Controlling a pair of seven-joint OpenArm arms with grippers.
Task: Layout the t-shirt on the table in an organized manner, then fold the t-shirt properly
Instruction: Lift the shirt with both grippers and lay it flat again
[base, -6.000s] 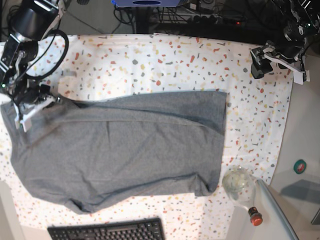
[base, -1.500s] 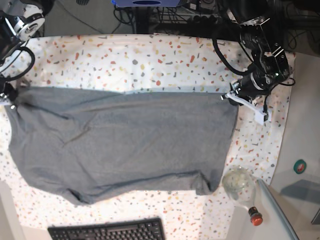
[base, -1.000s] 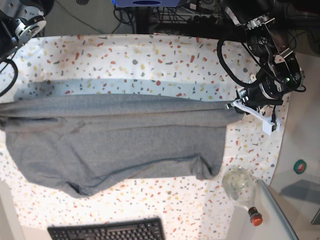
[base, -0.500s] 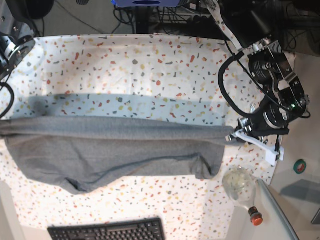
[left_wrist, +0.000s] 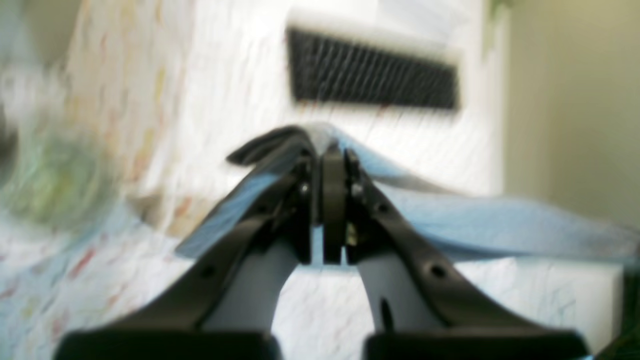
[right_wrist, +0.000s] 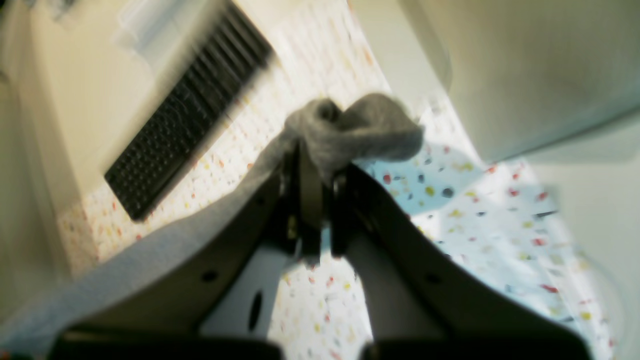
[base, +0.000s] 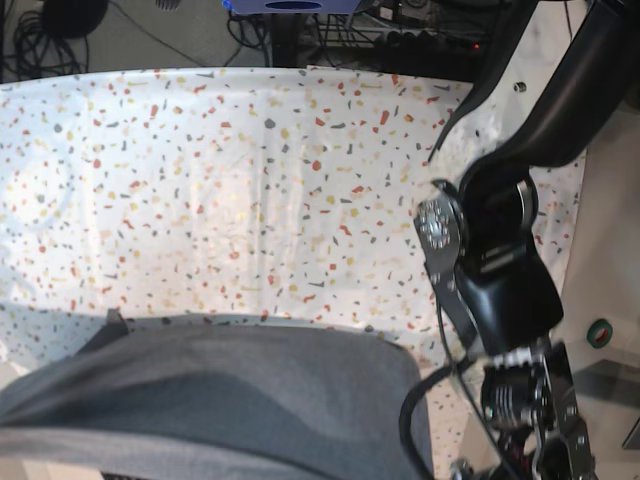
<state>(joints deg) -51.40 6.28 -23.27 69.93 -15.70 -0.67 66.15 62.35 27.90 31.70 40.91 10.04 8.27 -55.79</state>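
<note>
- Left gripper (left_wrist: 332, 155) clamped tight on a bunched edge of the t-shirt (base: 220, 400).
- Right gripper (right_wrist: 312, 165) likewise pinched onto a wad of the grey cloth.
- Cloth stretched between both claws, long axis across the table (base: 250, 180), bunched near the keyboard (right_wrist: 185, 110).
- Both arms equally engaged; presumably spreading back away from the keyboard comes next.

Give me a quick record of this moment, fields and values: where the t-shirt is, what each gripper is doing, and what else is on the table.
t-shirt: grey, lifted and stretched along the near edge of the table
left gripper: shut on a t-shirt edge
right gripper: shut on bunched t-shirt cloth
keyboard: black, on the table, blurred
image quality: both wrist views motion-blurred
</note>
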